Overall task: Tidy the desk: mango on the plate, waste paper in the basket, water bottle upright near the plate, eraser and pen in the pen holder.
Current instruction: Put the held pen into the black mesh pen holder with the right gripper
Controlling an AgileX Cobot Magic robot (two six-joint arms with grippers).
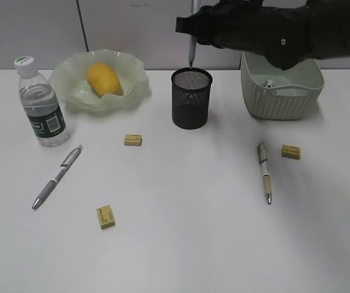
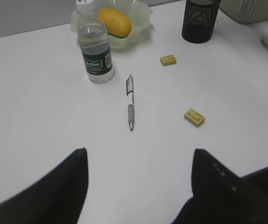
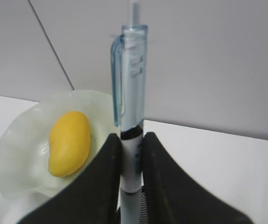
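Observation:
My right gripper (image 1: 189,29) reaches in from the right and is shut on a pale blue pen (image 3: 130,79), held upright with its tip just above the black mesh pen holder (image 1: 191,97). The mango (image 1: 105,79) lies in the wavy green plate (image 1: 71,82). The water bottle (image 1: 41,104) stands upright left of the plate. Waste paper (image 1: 269,82) sits in the basket (image 1: 282,91). Loose on the desk are three erasers (image 1: 133,140) (image 1: 106,217) (image 1: 291,151), a grey pen (image 1: 57,177) and a beige pen (image 1: 264,172). My left gripper (image 2: 138,151) hovers open and empty high up, well short of the grey pen (image 2: 130,101).
The right arm (image 1: 285,33) spans the back right, above the basket. A grey wall panel runs close behind the desk (image 1: 193,244). In the left wrist view an eraser (image 2: 194,117) lies right of the grey pen.

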